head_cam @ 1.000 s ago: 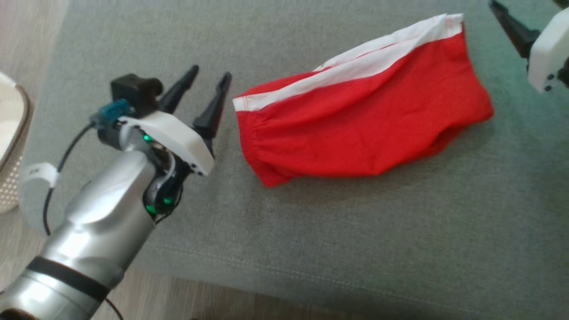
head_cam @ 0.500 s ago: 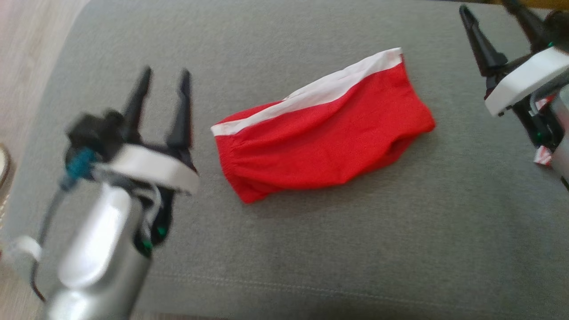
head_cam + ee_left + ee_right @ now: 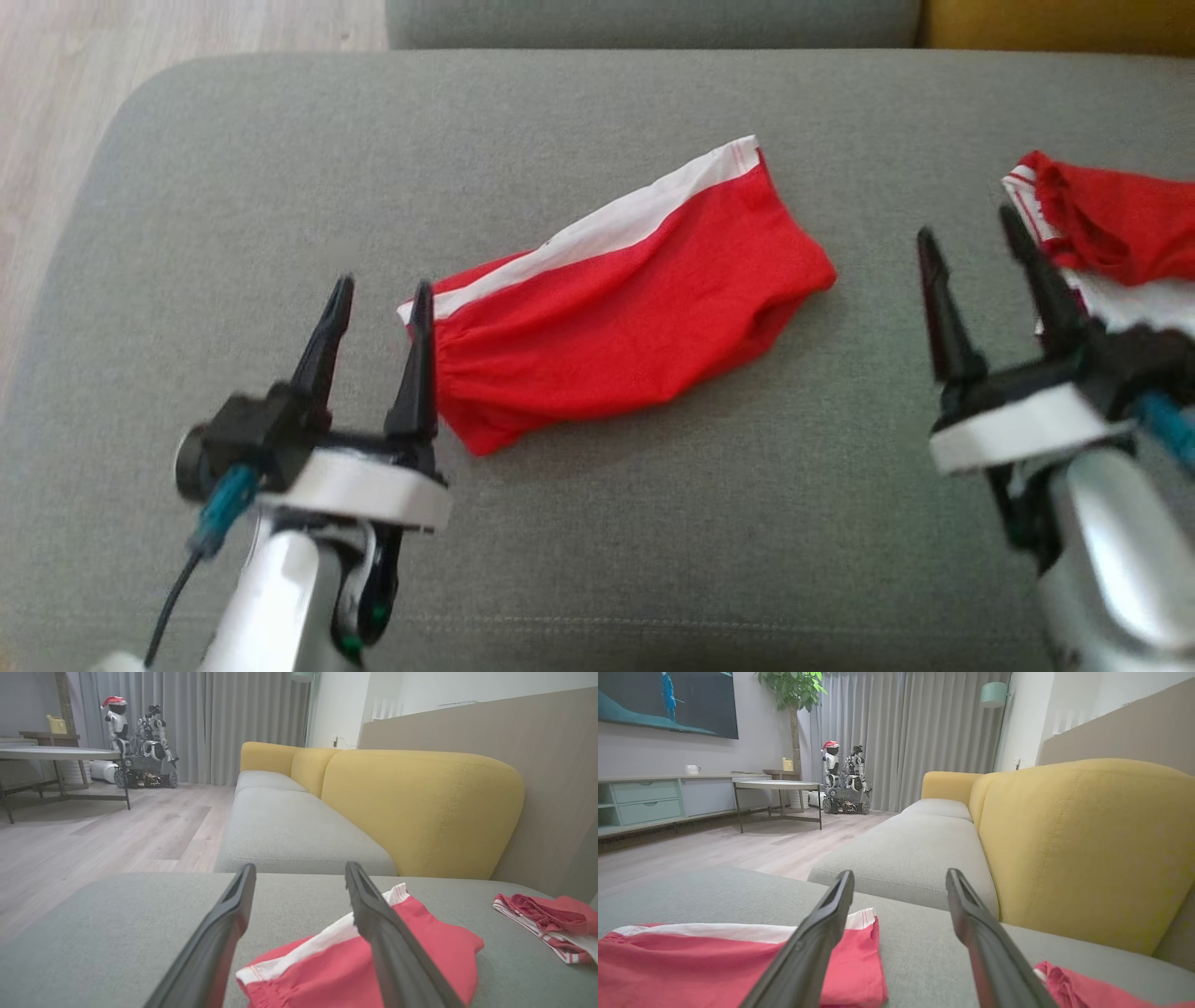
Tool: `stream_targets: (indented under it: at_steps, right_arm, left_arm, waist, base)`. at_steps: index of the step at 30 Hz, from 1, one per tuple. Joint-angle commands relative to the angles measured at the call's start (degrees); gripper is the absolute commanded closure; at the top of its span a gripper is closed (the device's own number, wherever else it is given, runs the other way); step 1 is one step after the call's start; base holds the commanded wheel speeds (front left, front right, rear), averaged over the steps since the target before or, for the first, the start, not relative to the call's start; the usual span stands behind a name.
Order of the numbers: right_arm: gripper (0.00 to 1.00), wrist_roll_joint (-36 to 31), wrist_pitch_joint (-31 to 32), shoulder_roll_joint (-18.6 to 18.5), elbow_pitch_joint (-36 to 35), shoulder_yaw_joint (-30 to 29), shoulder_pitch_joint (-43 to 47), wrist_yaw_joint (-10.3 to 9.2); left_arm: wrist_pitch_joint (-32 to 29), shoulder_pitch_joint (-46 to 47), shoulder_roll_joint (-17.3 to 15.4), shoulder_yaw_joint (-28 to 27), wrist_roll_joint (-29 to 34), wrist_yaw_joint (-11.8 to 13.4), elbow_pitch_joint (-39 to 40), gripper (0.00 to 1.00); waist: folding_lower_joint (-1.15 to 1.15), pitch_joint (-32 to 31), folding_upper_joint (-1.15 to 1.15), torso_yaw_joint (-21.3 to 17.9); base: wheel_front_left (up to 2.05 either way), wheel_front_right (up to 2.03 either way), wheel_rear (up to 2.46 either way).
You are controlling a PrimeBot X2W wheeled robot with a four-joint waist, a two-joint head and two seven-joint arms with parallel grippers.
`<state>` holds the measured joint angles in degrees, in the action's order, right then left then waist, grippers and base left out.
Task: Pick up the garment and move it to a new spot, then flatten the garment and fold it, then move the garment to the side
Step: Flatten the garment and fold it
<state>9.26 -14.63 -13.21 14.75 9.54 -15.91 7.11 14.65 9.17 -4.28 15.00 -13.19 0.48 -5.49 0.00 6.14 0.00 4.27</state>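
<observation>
The red garment with its white band lies flat on the grey sofa cushion between the tools — the left tool, fingers spread wide and holding nothing, just beside its gathered end, the right tool likewise wide and empty, near a crumpled red-and-white cloth.

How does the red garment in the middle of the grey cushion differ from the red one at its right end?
The middle garment lies smooth, with one plain white band; the right garment is bunched, with thin stripes. The middle garment lies between the left gripper and the right gripper; the right garment lies past the right gripper. Both are red and white and rest unheld on the grey cushion.
</observation>
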Motion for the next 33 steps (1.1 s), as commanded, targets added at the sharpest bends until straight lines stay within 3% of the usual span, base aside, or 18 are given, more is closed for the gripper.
stream_targets:
  at_steps: [1, 8, 22, 28, 33]
  right_arm:
    - [0.00, -0.8, -0.4, 0.5, -2.8, 0.3, -0.4, 0.37]
    - [0.00, -7.7, -0.4, 4.9, -6.7, -1.8, 6.3, 0.37]
    - [0.00, -8.9, -0.4, 6.3, -5.9, -3.6, 7.7, 0.37]
    - [0.00, 0.2, -0.1, 8.5, 0.3, -2.6, 5.8, 0.37]
    - [0.00, 14.5, 5.8, 9.7, 6.6, -3.0, 0.9, 0.37]
  left_arm:
    - [0.3, 1.1, -0.3, -2.8, 0.4, -0.2, 2.5, 0.00]
    - [0.3, -3.0, 1.2, -5.1, 2.4, -2.5, 3.6, 0.00]
    - [0.3, -4.2, 1.4, -4.7, -0.2, -2.9, 3.3, 0.00]
    - [0.3, -3.6, 1.4, -4.5, -3.0, -2.6, 2.7, 0.00]
    - [0.3, -2.3, 1.4, -3.9, -3.4, -2.9, 2.6, 0.00]
  waist:
    - [0.00, -0.3, 0.00, -0.3]
    - [0.00, -0.7, 0.00, -1.0]
    - [0.00, -0.7, 0.00, -0.6]
    - [0.00, 1.1, 0.00, 0.7]
    - [0.00, 3.3, 0.00, 2.5]
  base:
    - [0.00, 0.00, 0.00]
    - [0.00, 0.00, 0.00]
    - [0.00, 0.00, 0.00]
    - [0.00, 0.00, 0.00]
    - [0.00, 0.00, 0.00]
